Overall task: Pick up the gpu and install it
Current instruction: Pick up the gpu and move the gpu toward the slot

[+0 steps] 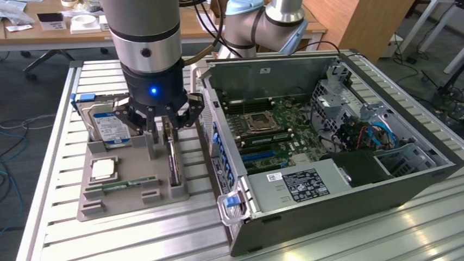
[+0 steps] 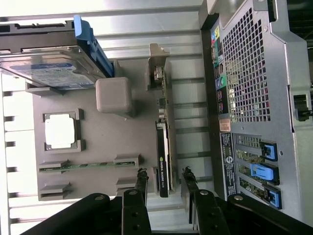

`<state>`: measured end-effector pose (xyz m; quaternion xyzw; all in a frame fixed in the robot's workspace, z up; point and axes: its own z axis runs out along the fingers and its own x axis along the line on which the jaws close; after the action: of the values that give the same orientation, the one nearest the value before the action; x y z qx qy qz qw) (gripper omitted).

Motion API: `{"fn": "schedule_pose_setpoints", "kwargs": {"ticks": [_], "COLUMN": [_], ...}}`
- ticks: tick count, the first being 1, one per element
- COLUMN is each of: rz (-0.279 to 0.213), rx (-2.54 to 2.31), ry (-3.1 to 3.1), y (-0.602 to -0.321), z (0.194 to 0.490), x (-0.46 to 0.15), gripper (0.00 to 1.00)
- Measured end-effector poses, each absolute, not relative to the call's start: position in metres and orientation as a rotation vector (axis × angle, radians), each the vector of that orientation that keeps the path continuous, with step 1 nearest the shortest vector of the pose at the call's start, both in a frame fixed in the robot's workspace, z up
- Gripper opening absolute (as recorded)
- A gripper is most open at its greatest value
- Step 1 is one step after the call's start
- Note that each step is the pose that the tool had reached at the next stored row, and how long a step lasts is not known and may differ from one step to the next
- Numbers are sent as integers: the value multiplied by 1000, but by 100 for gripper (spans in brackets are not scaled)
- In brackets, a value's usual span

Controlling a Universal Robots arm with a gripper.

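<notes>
Wrist view: jaws part-open astride gpu [image 2: 162, 156], gaps either side, nothing held; exterior view adds motherboard [image 1: 272, 130] inside case [image 1: 362, 212].

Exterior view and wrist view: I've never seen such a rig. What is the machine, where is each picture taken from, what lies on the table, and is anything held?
The machine is a robot arm ending in a pincer. The exterior view comes from a camera off the arm; the wrist view looks down from the arm's wrist, past the pincer's fingers. On the slatted table sit an open computer case and, beside it, a grey tray carrying a hard drive, a processor chip, a RAM stick and the gpu, standing on edge. The pincer is open, one finger on each side of the gpu with gaps showing, so nothing is held.
</notes>
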<state>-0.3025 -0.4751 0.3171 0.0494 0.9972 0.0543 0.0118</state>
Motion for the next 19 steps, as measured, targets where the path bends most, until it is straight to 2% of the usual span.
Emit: {"fn": "schedule_pose_setpoints", "kwargs": {"ticks": [9, 19], "rz": [170, 169], "rx": [154, 154], "ry": [3109, 3110], "y": [-475, -475], "z": [315, 298], "x": [-302, -302], "gripper": [42, 42]}}
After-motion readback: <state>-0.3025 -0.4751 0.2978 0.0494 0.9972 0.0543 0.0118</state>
